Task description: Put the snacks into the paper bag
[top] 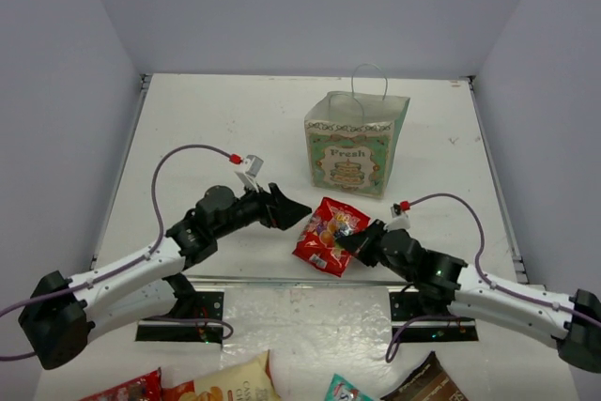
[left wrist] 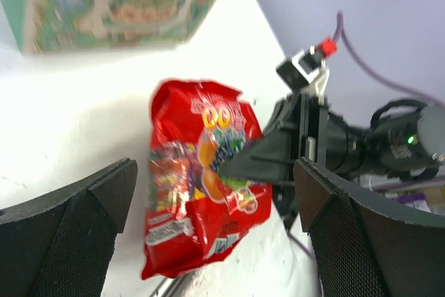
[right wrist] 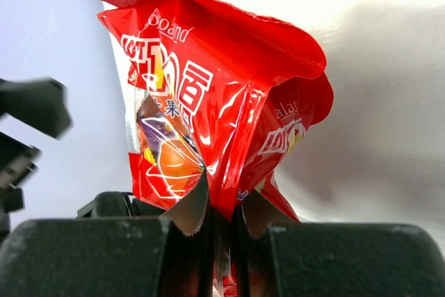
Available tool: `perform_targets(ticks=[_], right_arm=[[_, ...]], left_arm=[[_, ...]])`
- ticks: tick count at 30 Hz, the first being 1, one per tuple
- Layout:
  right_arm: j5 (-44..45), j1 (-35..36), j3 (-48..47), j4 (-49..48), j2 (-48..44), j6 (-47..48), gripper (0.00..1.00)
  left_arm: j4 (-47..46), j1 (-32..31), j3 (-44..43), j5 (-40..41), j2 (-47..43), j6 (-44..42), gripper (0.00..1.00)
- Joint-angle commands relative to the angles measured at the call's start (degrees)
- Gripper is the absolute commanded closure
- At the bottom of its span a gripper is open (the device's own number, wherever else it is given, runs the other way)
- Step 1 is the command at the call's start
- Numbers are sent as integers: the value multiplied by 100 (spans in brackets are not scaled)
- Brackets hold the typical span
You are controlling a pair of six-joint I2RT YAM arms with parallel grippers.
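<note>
The red candy bag (top: 326,236) hangs a little above the table near the front middle, pinched by its right edge. My right gripper (top: 348,240) is shut on it; the right wrist view shows the jaws closed on the crumpled red foil (right wrist: 229,123). My left gripper (top: 293,210) is open and empty, just left of the bag; the left wrist view shows the bag (left wrist: 198,186) between and beyond its spread fingers. The cream and mint paper bag (top: 355,145) with "Fresh" lettering stands upright behind, handles up. It also shows in the left wrist view (left wrist: 118,5). The other snacks are not identifiable.
At the near edge lie a red packet (top: 127,390), a large yellow-orange chip bag (top: 230,383), a teal packet (top: 349,390) and a dark brown pouch (top: 423,384). A metal rail (top: 282,281) crosses between the arm bases. Grey walls enclose the table.
</note>
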State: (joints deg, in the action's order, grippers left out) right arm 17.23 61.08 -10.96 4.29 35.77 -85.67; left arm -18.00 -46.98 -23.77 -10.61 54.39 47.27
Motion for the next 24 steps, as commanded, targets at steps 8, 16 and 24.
perform_targets(ticks=[8,16,24], right_arm=[[1053,27,-1820,2031,-1336,2165,100],[1747,18,-3815,2242,-670,3871,100],[2135,1,-5679,1751,325,5384,100]], left_arm=[[1141,506,-690,-37,-605,-490,0],[886,515,-498,-222,-500,-324,0],[886,506,-216,-81,-702,-385,0]])
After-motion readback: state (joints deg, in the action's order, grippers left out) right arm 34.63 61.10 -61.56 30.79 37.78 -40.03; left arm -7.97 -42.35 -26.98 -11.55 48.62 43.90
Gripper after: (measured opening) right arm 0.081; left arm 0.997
